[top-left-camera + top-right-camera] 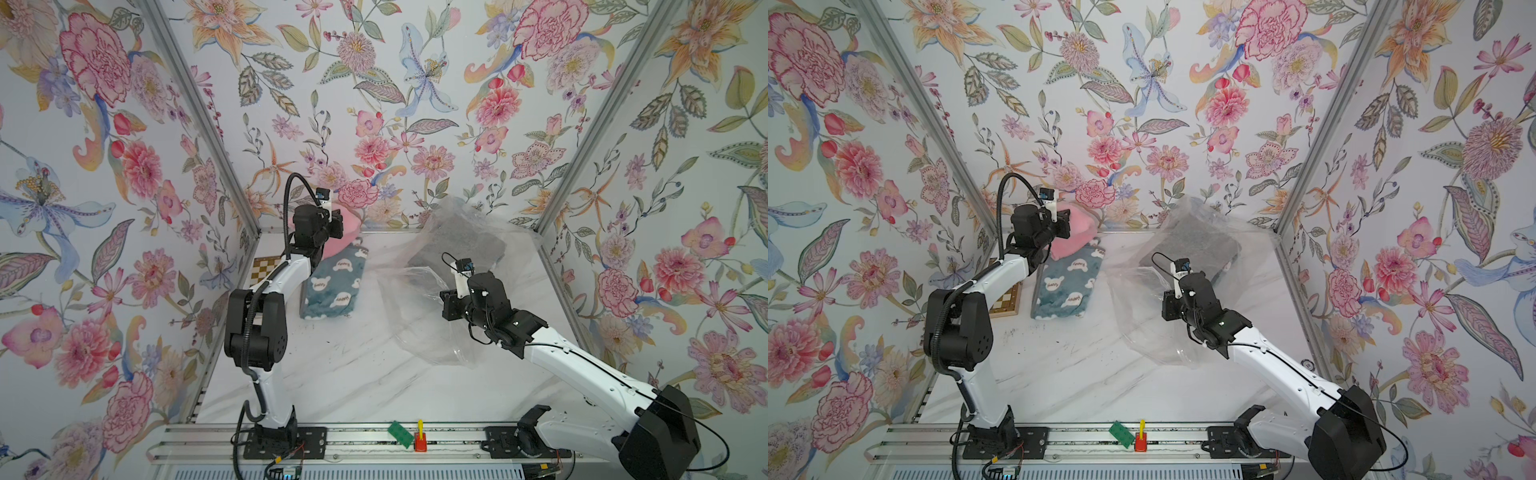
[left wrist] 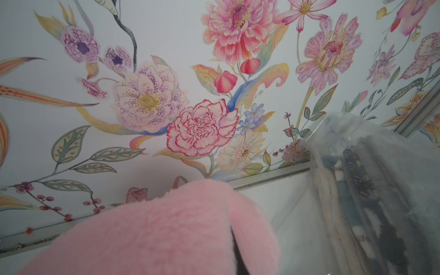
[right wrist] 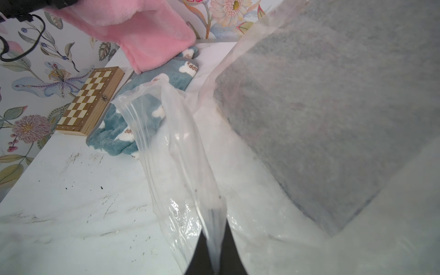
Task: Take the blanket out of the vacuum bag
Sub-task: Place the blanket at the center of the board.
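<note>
Two grippers, both clamped: left gripper point(image 1: 338, 227) holds pink blanket point(image 3: 147, 35) up over teal blanket point(image 1: 334, 286); right gripper point(image 3: 213, 252) pinches vacuum bag point(image 3: 181, 166) film; grey blanket point(image 3: 321, 119) sits inside bag.

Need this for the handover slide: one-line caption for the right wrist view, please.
Right gripper shut on a fold of the clear vacuum bag, grey blanket inside; pink blanket, teal blanket beyond.

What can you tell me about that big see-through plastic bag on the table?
The vacuum bag is a large, clear, glossy film, crinkled and slack, lying on the white marble table toward its right rear. A folded dark grey blanket sits inside the far end, which is raised near the back wall. The right gripper is shut on a bunched strip of the bag's near edge.
</note>
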Available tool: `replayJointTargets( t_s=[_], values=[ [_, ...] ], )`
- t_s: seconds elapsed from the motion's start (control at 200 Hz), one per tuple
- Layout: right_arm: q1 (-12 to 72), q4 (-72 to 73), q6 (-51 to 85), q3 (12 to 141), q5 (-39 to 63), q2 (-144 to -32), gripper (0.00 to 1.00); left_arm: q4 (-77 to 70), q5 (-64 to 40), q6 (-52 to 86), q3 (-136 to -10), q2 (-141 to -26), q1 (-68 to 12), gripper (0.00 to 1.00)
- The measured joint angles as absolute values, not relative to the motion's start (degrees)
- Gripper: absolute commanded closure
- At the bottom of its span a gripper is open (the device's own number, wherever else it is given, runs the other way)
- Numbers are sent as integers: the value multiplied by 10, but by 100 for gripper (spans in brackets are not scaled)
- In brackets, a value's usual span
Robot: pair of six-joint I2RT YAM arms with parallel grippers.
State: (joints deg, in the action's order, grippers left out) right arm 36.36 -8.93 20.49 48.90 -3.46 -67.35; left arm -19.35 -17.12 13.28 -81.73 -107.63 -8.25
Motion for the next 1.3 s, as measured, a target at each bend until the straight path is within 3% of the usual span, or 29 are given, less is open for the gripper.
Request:
replayJointTargets(
  t_s=[1.071, 1.301],
  values=[
    [364, -68, 219, 441, -35, -626, 100, -208, -216, 385, -540, -893, -117, 100],
    [364, -58, 220, 436, -35, -626, 100, -229, -245, 447, -476, -872, -119, 83]
  ],
)
